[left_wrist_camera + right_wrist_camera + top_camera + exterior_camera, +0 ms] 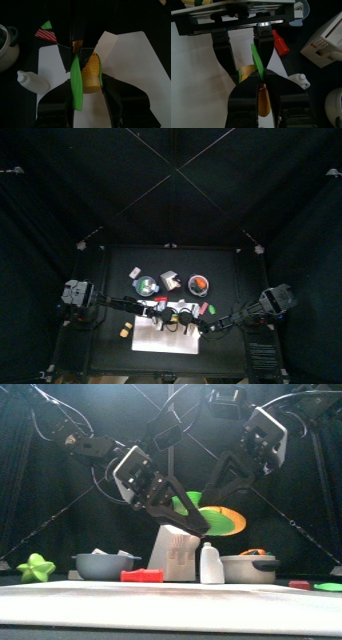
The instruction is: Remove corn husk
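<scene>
- Above the white board (170, 333), both arms hold the corn (91, 75) up off the desk, between the two pincers.
- Left pincer (85, 82): held wide around the ear, with green husk against its fingers.
- Right pincer (260, 82): pinched on the husk (256, 57), a green strip already partly peeled, with the cob end showing between its jaws.
- The ear's long axis runs from one pincer to the other, so I'd judge the peel depends on the right arm drawing away along that line.
- Front view shows green husk (201, 512) well above the board; the wrist views show both grips; from the top the corn is too small to make out.
</scene>
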Robot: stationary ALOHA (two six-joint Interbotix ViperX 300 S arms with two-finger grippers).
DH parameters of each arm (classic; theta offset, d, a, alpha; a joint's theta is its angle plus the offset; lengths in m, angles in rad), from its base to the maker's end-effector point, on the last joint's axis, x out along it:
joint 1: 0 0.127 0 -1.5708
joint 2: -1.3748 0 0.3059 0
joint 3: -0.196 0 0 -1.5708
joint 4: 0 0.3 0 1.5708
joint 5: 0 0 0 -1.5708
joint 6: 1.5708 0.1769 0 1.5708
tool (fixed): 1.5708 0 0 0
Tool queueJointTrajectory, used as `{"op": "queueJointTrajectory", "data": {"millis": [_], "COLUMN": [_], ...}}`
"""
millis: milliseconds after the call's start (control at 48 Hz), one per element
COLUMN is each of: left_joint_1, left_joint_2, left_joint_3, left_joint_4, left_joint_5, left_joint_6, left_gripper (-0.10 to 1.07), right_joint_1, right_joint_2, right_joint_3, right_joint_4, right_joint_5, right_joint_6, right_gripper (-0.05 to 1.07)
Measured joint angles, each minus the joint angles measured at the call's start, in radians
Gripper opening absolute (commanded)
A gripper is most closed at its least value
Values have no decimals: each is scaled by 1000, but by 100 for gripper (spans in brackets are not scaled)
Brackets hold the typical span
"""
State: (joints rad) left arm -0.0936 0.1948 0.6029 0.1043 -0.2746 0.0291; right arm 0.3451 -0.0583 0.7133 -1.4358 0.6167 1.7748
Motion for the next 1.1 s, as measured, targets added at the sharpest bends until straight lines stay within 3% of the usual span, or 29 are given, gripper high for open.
{"op": "queueJointTrajectory", "data": {"millis": [333,1104], "left_joint_1": [-2,-2], "left_joint_2": [0,0], "left_joint_3": [9,34], "left_joint_4": [-2,-11], "left_joint_5": [0,2], "left_joint_6": [5,3], "left_gripper": [51,51], "right_joint_1": [20,72], "right_joint_2": [-71,-138], "right_joint_3": [40,103], "right_joint_4": [17,112], "right_joint_5": [72,158], "right_joint_6": [3,3], "right_gripper": [48,48]}}
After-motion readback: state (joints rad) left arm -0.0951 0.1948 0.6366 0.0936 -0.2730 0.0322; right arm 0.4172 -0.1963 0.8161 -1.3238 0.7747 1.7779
